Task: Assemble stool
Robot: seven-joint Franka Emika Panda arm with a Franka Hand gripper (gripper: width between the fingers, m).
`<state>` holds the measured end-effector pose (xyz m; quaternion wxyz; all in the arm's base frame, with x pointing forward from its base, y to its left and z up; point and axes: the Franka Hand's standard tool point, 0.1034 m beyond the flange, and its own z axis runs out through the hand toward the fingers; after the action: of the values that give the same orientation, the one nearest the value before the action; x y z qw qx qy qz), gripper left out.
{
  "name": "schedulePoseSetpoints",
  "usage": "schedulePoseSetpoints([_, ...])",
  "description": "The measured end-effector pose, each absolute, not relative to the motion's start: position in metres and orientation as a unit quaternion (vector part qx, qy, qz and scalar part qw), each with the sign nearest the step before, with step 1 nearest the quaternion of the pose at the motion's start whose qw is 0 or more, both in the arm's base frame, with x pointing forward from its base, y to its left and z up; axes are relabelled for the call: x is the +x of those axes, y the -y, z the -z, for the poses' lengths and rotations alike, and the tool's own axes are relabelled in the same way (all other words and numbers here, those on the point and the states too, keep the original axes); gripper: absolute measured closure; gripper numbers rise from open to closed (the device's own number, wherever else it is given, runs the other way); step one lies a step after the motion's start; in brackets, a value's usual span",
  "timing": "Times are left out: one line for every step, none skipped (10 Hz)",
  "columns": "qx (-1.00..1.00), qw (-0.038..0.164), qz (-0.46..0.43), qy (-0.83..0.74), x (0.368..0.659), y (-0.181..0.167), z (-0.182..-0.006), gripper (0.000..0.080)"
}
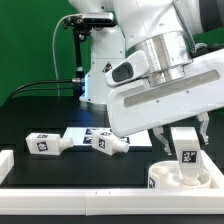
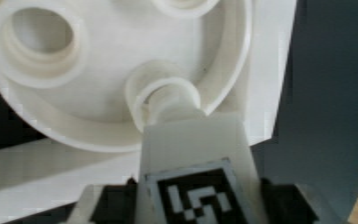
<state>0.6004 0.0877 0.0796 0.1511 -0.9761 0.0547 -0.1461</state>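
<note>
One leg (image 2: 195, 165) in the claw (image 1: 184, 146) partly hides the seat (image 2: 69, 80).

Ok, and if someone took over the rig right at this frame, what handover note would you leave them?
Gripper: shut on one leg, held upright.
Seat: flat on the table, at the exterior view's right. The held leg's lower end sits at one socket; I cannot tell how far in it is. Another socket is empty.
Loose legs: two lie on the table, toward the exterior view's left.
Done: no leg clearly fitted yet.
Left: seat this leg, then fit the others.
</note>
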Motion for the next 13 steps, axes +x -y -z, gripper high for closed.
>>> schedulePoseSetpoints([-0.976, 0.151, 0.144, -0.055, 0.598, -0.087, -0.078, 0.0476])
schedulePoseSetpoints([-0.977, 0.15, 0.142, -0.055, 0.596, -0.086, -0.076, 0.0476])
schedulePoseSetpoints([-0.977, 0.147, 0.142, -0.056, 0.593, -0.084, -0.072, 0.0476])
schedulePoseSetpoints([-0.977, 0.146, 0.143, -0.056, 0.592, -0.084, -0.072, 0.0476])
schedulePoseSetpoints([-0.977, 0.145, 0.146, -0.056, 0.592, -0.085, -0.072, 0.0476])
schedulePoseSetpoints([-0.977, 0.142, 0.151, -0.054, 0.591, -0.087, -0.072, 0.0476])
schedulePoseSetpoints([-0.977, 0.14, 0.154, -0.052, 0.59, -0.091, -0.072, 0.0476])
schedulePoseSetpoints([-0.976, 0.135, 0.163, -0.051, 0.589, -0.092, -0.071, 0.0476])
schedulePoseSetpoints([-0.975, 0.127, 0.173, -0.05, 0.585, -0.093, -0.069, 0.0476])
schedulePoseSetpoints([-0.975, 0.122, 0.179, -0.048, 0.581, -0.094, -0.066, 0.0476])
schedulePoseSetpoints([-0.973, 0.116, 0.192, -0.048, 0.581, -0.095, -0.066, 0.0476])
schedulePoseSetpoints([-0.971, 0.109, 0.206, -0.048, 0.581, -0.095, -0.066, 0.0476])
schedulePoseSetpoints([-0.97, 0.106, 0.212, -0.049, 0.582, -0.093, -0.066, 0.0476])
